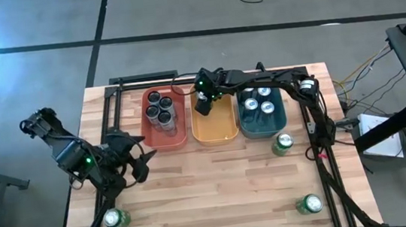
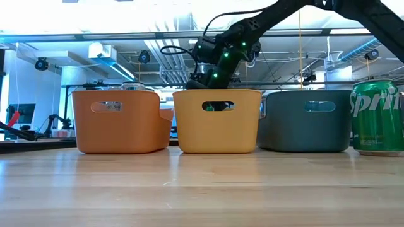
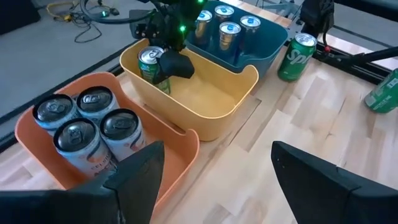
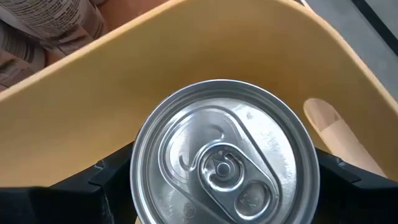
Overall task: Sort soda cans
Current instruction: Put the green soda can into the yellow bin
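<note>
Three tubs stand in a row at the far side: red (image 1: 166,136), yellow (image 1: 216,133) and teal (image 1: 261,128). Several black-topped soda cans stand in the red tub (image 3: 81,127), and several pale blue ones in the teal tub (image 3: 227,28). My right gripper (image 1: 203,104) reaches into the yellow tub's far left corner, shut on a green can (image 3: 149,65). My left gripper (image 3: 217,180) hovers open over the table near the red tub (image 1: 136,157), with nothing between its fingers. Three green cans stand on the table (image 1: 282,144), (image 1: 309,205), (image 1: 116,218). My right gripper pinches the green can by its side wall just below the top rim (image 4: 140,168), one finger (image 4: 109,183) on each side. The fingers come from above, slanting down. The can is upright inside the yellow tub. Whether its base touches the tub floor is hidden by the wall.
Dark frame rails run along the table's left, right and far edges (image 1: 321,154). In the low view one green can (image 2: 377,116) stands close on the right. The wooden table's middle and near part (image 1: 212,196) is bare.
</note>
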`<action>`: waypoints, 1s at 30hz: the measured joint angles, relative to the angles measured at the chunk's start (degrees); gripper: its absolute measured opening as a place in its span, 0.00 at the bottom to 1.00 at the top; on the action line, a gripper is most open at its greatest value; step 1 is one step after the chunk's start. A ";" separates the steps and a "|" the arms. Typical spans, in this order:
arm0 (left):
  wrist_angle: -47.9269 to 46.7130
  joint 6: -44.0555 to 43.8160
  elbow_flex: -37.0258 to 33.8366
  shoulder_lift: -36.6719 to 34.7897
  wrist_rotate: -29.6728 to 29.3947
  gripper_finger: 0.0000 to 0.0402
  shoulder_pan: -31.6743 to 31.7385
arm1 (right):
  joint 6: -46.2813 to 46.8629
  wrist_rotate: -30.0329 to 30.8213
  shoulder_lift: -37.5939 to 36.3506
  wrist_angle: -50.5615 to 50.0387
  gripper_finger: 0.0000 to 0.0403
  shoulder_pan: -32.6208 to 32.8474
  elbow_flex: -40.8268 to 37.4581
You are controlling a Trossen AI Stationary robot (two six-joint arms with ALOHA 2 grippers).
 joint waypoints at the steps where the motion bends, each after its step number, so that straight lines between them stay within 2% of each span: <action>1: -0.03 -0.45 0.00 0.02 0.19 0.70 0.00 | 0.04 -0.02 0.04 -0.08 0.76 0.00 0.00; 11: 0.51 -0.71 0.00 0.02 1.72 0.70 0.00 | 2.84 0.61 0.46 0.63 0.89 0.04 0.04; 18: 3.00 -0.64 0.00 0.08 1.72 0.70 -0.02 | 3.06 1.23 -4.81 -3.59 0.90 0.87 1.76; 22: 5.93 -0.32 0.00 0.87 1.52 0.70 -0.58 | 4.92 2.38 -10.49 -10.31 0.91 3.63 1.99; 25: 10.09 2.79 0.00 1.98 1.31 0.70 -1.40 | 9.98 3.63 -15.32 -18.87 0.91 6.82 1.99; 30: 21.38 12.01 0.00 5.20 1.26 0.70 -2.01 | 28.67 9.11 -22.25 -38.18 0.91 15.48 0.98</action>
